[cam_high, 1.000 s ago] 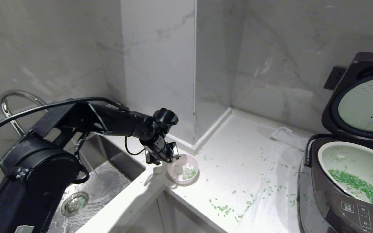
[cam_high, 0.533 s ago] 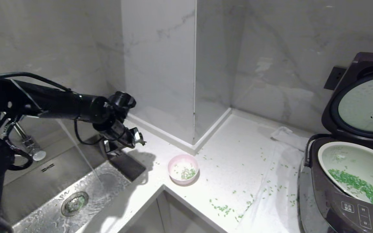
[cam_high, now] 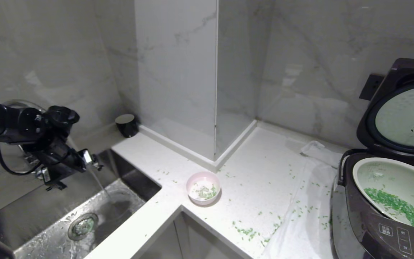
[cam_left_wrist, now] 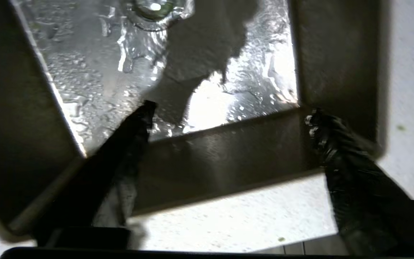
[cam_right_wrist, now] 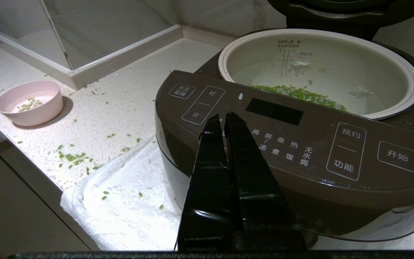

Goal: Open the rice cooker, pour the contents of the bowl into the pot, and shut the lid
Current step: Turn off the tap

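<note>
Rice cooker, large dark grey-brown, at right edge of frame, hinged lid raised; pale whitish-green inner pot holding bright green grains. Small pale pink bowl at lower centre on white speckled counter, a few grains inside, others scattered around. Left gripper at middle left above wet steel sink, jaws wide apart, empty. Right gripper before cooker's panel, fingers pressed together.
</note>
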Controlling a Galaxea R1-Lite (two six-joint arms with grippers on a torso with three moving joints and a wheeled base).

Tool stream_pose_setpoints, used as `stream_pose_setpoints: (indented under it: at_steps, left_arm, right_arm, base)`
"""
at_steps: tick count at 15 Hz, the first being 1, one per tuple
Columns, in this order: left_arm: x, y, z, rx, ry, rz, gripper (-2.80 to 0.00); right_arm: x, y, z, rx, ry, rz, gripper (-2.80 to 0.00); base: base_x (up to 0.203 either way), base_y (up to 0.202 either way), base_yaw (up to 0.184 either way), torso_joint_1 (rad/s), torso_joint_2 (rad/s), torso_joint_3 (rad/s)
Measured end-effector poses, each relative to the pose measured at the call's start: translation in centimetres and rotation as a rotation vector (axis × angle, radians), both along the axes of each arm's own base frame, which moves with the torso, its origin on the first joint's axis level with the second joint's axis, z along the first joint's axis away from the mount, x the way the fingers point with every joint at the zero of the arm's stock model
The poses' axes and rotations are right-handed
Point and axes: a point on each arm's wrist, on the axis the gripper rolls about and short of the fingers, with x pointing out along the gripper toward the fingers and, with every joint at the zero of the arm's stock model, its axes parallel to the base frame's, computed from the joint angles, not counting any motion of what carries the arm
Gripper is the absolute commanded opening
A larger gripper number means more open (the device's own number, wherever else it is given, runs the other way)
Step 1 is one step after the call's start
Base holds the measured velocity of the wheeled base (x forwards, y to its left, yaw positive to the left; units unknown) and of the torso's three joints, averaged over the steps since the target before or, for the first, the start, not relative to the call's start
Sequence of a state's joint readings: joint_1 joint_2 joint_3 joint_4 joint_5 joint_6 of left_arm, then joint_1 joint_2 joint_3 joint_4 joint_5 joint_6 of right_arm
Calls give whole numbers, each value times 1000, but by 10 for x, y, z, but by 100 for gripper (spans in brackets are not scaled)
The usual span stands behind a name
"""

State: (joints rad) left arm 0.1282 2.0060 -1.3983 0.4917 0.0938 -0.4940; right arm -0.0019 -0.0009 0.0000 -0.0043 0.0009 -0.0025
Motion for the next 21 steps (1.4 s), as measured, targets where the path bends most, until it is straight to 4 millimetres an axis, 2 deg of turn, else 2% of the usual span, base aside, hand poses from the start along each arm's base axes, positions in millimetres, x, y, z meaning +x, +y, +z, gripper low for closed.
stream_pose_setpoints:
  at_steps: [3, 8, 13, 17, 21]
  left_arm:
    - [0, 42, -4, 32, -12, 61, -280]
    - [15, 88, -29, 79, -55, 116, -280]
    - [32, 137, -27, 115, -122, 200, -280]
    - [31, 157, -32, 132, -112, 219, -280]
    - [23, 166, -43, 110, -47, 227, -280]
  right_arm:
    - [0, 0, 0, 0, 0, 0, -280]
    - [0, 0, 0, 0, 0, 0, -280]
    - [0, 0, 0, 0, 0, -1, -280]
    - [0, 0, 0, -1, 0, 0, -280]
    - [0, 0, 0, 0, 0, 0, -280]
  base:
    - [0, 0, 0, 0, 0, 0]
    - [0, 0, 0, 0, 0, 0]
    - [0, 0, 0, 0, 0, 0]
    - [0, 0, 0, 0, 0, 0]
    - [0, 0, 0, 0, 0, 0]
